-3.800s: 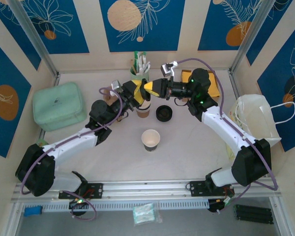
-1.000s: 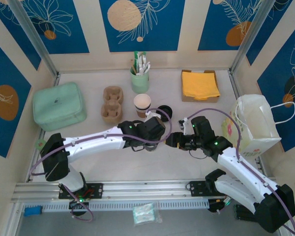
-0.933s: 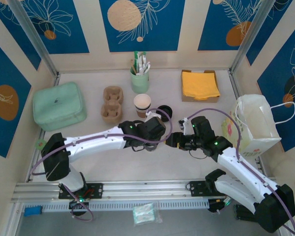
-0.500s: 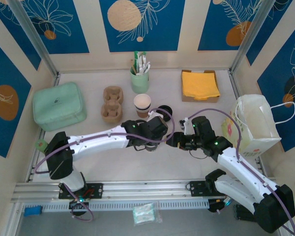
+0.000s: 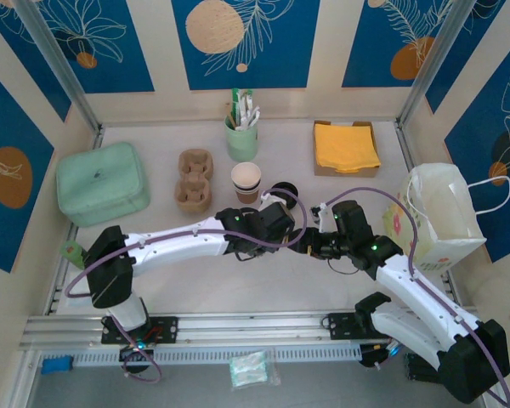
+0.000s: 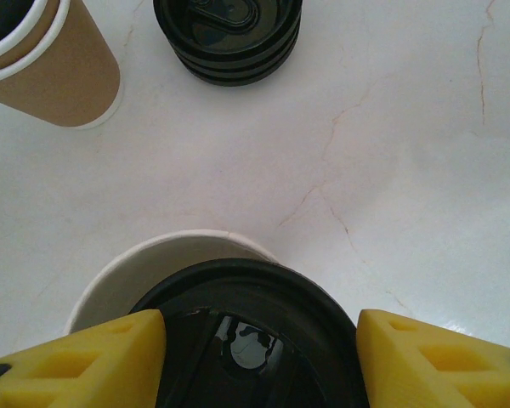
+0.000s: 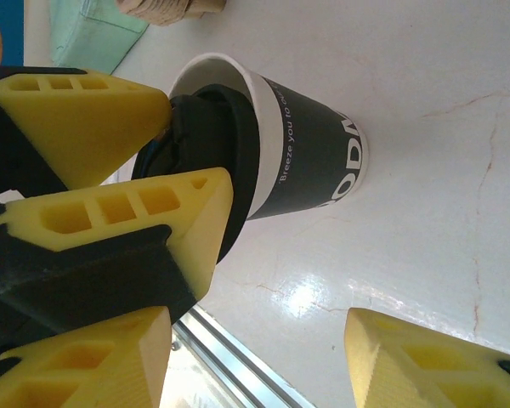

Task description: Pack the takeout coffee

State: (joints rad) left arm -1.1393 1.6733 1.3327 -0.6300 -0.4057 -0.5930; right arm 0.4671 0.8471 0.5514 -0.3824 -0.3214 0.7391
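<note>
The left arm lies long and low over the table and reaches to the coffee cup, with its wrist turned down over the mouth of the cup. The left gripper holds a black lid by the edge, one yellow finger on each side. The lid sits on the mouth of the cup, and a part of the white rim shows beyond the lid on the far side. The cup stands upright and has a dark body with white letters. The right arm bends at the elbow and comes to the cup from the right. The right gripper points at the side of the cup, with its fingers wide apart and nothing between them; they do not touch the cup. Just behind the cup stand two brown paper cups, one inside the other, and beside them a stack of black lids. Farther behind the cup, a green cup holds sticks and packets. Behind the cup to the right, a cardboard box holds yellow napkins. To the right of the cup stands a white paper bag; I cannot tell what is in it.
</note>
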